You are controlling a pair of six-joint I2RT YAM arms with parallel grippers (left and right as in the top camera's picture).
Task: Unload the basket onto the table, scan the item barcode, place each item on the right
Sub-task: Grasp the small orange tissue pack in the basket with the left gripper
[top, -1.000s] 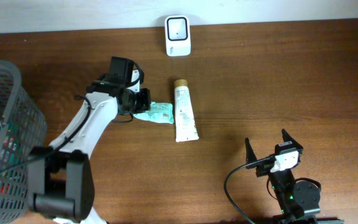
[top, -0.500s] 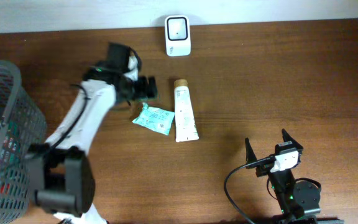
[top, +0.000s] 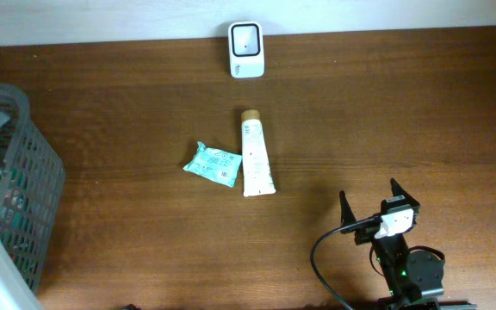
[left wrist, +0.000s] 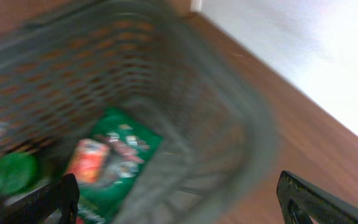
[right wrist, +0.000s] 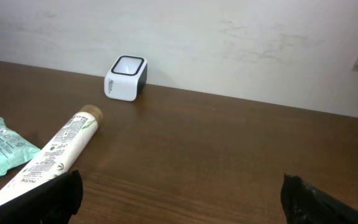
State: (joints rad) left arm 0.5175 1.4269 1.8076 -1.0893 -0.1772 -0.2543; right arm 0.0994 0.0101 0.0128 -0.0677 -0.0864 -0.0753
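1. Nearest me, the right hand (right wrist: 179, 202) sits low at the front of the desk (top: 420, 112). Its fingers are spread wide with nothing between them.
2. Over on the left, the left hand (left wrist: 182, 199) hangs above the wire basket (left wrist: 185, 81). It's released as well and carrying nothing. That view is smeared, so I only make out a green packet (left wrist: 114, 152) down inside and something round and green beside it.
3. Mid-desk now: the teal packet (top: 213, 163) lies flat with its right edge against the cream tube (top: 257, 155). The tube's brown cap points toward the back.
4. Far back by the wall, the barcode scanner (top: 246, 38) stands alone, well apart from both items.
5. Here's what worries me.
   - Going into the basket on a picture this blurred, a fingertip could hook the mesh or rim and drag the whole basket.
   - The hand could also close on two things at once in that jumble.
   - Out on the desk, packet and tube touch, so lifting one may shove the other, and the tube looks ready to roll.
   - The packet is thin and flat, which makes it a poor pinch that could slip.
   - If the code faces away from the scanner's window, I get no read.
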